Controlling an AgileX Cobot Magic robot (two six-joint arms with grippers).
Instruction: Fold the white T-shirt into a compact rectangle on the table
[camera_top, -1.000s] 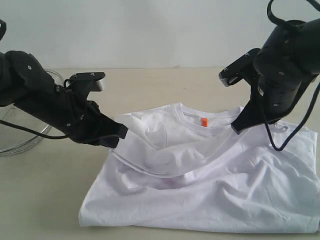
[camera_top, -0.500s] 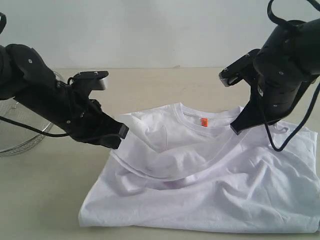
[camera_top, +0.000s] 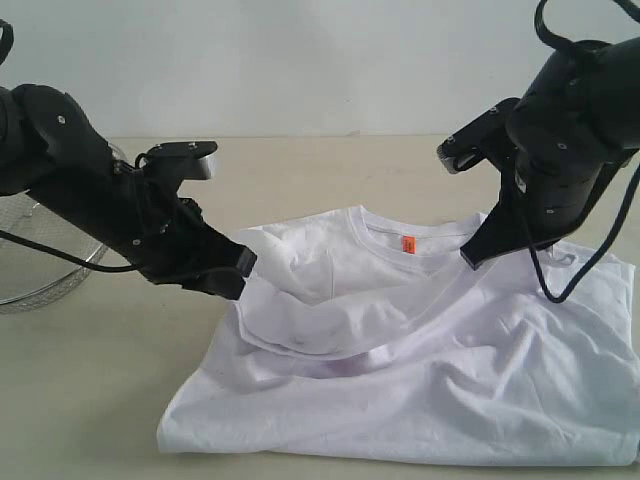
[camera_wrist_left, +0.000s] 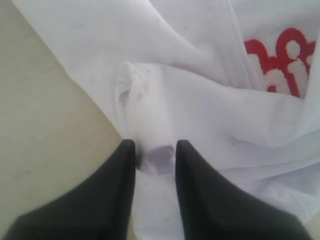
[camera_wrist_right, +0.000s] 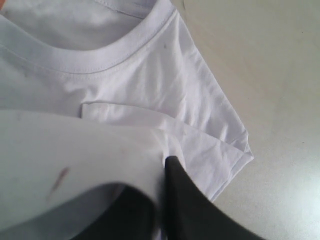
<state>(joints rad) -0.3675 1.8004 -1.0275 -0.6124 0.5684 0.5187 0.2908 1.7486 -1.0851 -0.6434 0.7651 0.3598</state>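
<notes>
White short-sleeved T-shirt (camera_top: 420, 380) is lying on the pale beige matte table (camera_top: 100, 400), spreading from the centre to the right edge of the exterior view. Its collar is facing the far side, with a small orange neck tag (camera_top: 407, 243) showing inside it. The lower part is lying folded up over the chest, its edge sagging as a band between the two arms.

Black left pincer (camera_top: 240, 272) is sitting low at the shirt's left shoulder area. In the left wrist view its jaws are standing narrowly parted with a small fold of cloth in the gap. The fold looks slack rather than clamped, but that is hard to be sure of. Red bubble lettering (camera_wrist_left: 280, 60) is peeking out under a fold nearby.

Black right pincer (camera_top: 472, 258) is hanging above the shirt's right shoulder, jaws closed on a layer of the shirt and holding it lifted off the rest. In the right wrist view the cloth is draping over the closed tips, with the ribbed collar (camera_wrist_right: 115, 55) lying flat beneath.

Round wire-mesh metal basket (camera_top: 30, 285) is standing on the table at far left, behind the left arm, apart from the shirt.
</notes>
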